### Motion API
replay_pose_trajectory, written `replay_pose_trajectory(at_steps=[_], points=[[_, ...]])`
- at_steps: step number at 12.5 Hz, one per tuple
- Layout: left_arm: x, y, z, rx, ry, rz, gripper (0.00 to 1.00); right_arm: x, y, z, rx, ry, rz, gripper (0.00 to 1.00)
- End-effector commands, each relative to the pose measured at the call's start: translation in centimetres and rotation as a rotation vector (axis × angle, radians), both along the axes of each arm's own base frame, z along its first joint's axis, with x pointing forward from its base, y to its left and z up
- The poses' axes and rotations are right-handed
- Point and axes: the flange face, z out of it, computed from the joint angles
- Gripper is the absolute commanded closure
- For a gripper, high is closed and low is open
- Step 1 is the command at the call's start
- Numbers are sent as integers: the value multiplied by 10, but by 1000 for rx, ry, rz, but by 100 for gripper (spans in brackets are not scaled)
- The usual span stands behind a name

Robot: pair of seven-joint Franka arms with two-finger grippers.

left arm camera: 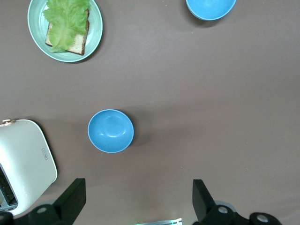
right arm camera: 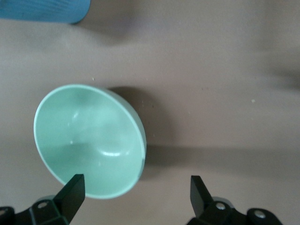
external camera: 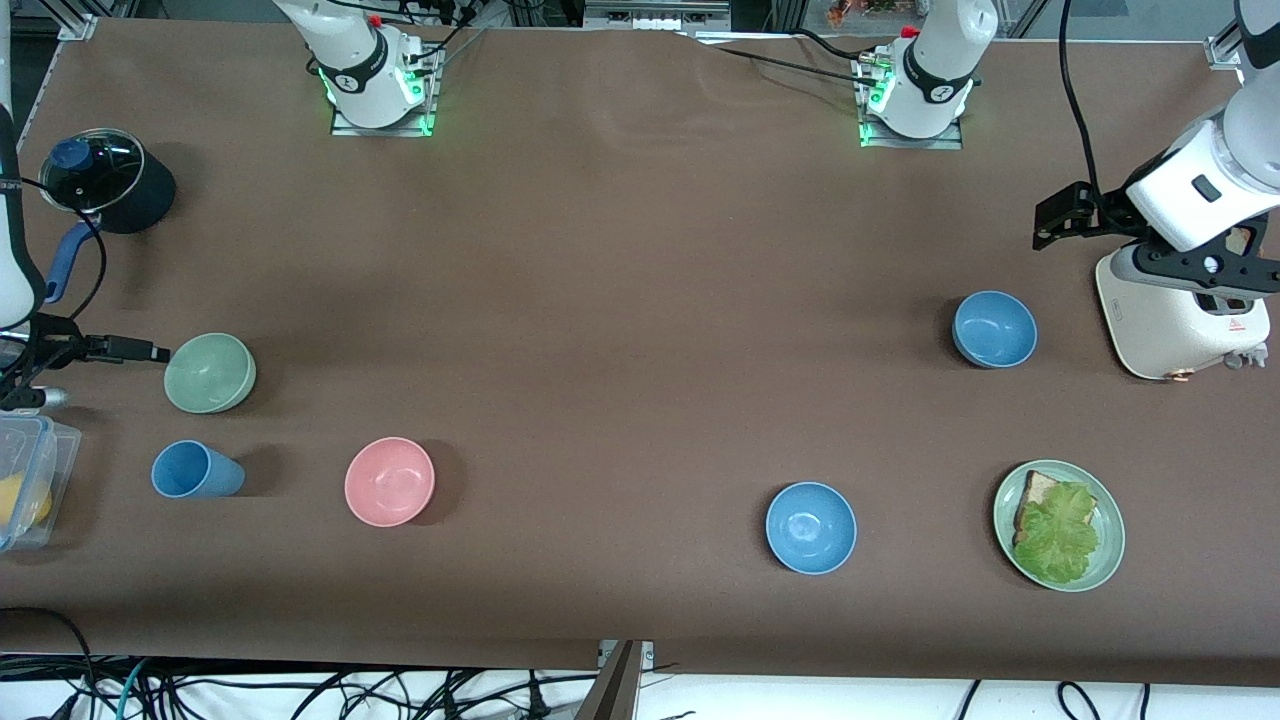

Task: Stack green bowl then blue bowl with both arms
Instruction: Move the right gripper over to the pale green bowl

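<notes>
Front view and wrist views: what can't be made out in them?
- Clear box, front view: cut by the frame edge; yellow contents unidentifiable.
- Black pot, front view: glass lid's glare hides its inside.
- Toaster, front view: left arm covers its top; left gripper open over the table beside it.
- Blue cup, right wrist view: cut by the edge; right gripper open beside the green bowl.

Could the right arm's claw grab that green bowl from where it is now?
Probably yes. The right claw hangs open just beside the green bowl, one finger over its rim, and nothing lies between them. The blue cup stands clear of it.
</notes>
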Motion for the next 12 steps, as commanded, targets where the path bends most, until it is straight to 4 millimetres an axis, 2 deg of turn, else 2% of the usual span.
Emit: replay_pose_trajectory(at_steps=[1, 2, 5, 6, 8, 9, 10, 12], points=[[5, 3, 3, 38, 4, -6, 0, -1, 6, -14, 33, -51, -24, 1], [5, 8, 5, 37, -2, 0, 0, 1, 9, -17, 26, -65, -24, 1], [2, -8, 8, 37, -3, -18, 0, 4, 18, -37, 53, -64, -34, 1], [3, -5, 9, 40, -7, -13, 0, 4, 18, -39, 54, -62, -33, 1], [2, 15, 12, 46, -9, 10, 0, 7, 25, -42, 58, -66, -24, 1], [2, 13, 11, 48, -6, 5, 0, 4, 26, -47, 60, -59, -26, 6], [3, 0, 11, 47, -11, -4, 0, 4, 27, -48, 59, -60, -23, 25], [-1, -9, 18, 43, -23, -19, 0, 3, 27, -48, 66, -60, 0, 61]])
